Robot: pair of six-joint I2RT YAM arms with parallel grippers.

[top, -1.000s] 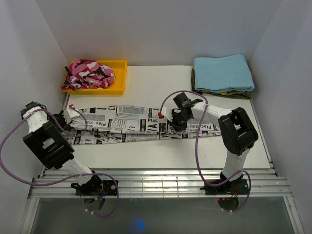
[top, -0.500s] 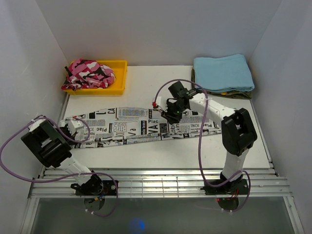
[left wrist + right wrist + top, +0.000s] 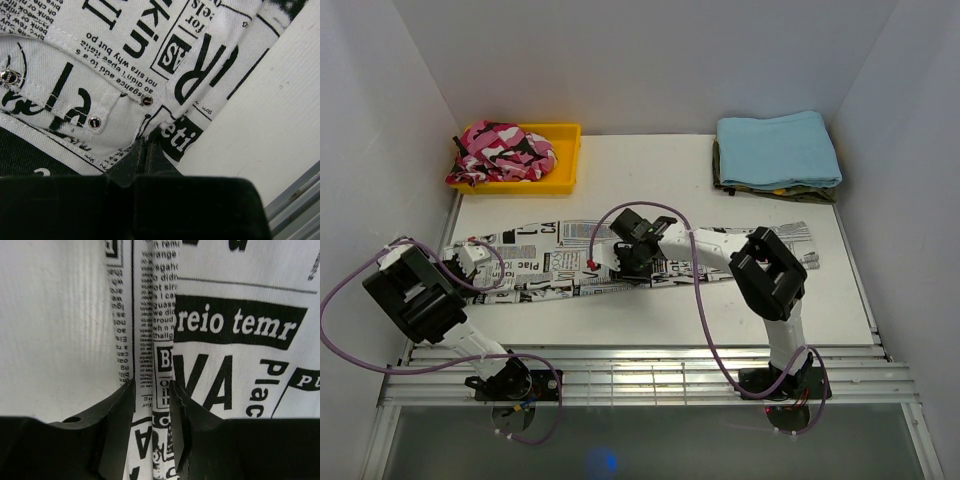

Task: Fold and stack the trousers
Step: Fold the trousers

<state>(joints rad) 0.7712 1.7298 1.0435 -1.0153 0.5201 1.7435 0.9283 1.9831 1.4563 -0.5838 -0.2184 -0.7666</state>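
Note:
The trousers [image 3: 552, 266], white with black newspaper print, lie stretched left to right across the table. My left gripper [image 3: 470, 258] is at their left end. In the left wrist view the left gripper [image 3: 146, 142] is shut on the trousers' [image 3: 100, 60] studded hem, next to bare table. My right gripper [image 3: 623, 264] sits low over the middle of the trousers. In the right wrist view the right gripper [image 3: 151, 390] is open, its fingers [image 3: 117, 415] standing either side of a narrow fold of the trousers [image 3: 235, 325].
A yellow tray [image 3: 567, 152] at the back left holds a pink camouflage garment [image 3: 502, 152]. A folded light blue cloth [image 3: 778, 148] lies on an olive one at the back right. Metal rails [image 3: 640, 375] run along the near edge. White walls stand on three sides.
My right gripper opened, let go of the trousers' right part and moved left to their middle; the right end now lies flat. The left gripper first shifted toward the near edge, then stayed.

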